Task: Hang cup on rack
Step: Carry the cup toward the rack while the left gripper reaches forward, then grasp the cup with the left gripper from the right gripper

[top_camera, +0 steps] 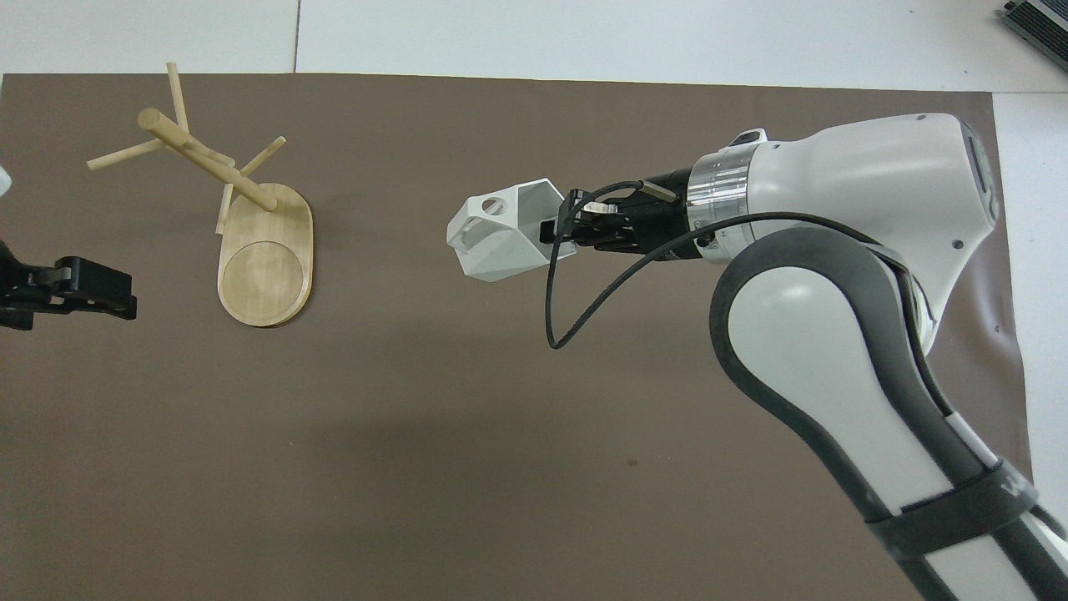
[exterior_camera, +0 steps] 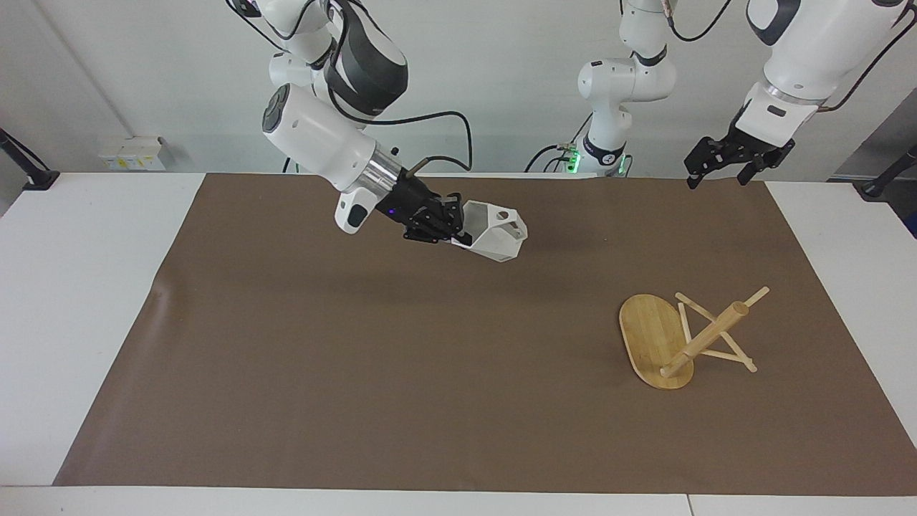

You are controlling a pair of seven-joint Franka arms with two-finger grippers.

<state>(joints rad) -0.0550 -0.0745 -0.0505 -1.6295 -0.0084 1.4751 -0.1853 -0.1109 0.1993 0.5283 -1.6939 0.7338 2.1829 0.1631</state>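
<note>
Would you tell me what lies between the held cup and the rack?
Nothing: only bare brown mat separates the cup from the rack, clearest in the overhead view.

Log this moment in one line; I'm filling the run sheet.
right end effector: shut on faceted white cup, airborne over brown mat | left end effector: open, moving | bamboo rack: bare

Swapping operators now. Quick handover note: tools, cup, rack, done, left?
Right tool: shut on the cup, carrying it in the air over the middle of the brown mat, cup tipped on its side.
Left tool: open, empty, moving above the mat's edge at the left arm's end.
Rack: upright on the mat toward the left arm's end, pegs bare.
Done: cup picked up and under way to the rack.
Left: bring the cup to the rack, slip the handle hole over a peg, release.
</note>
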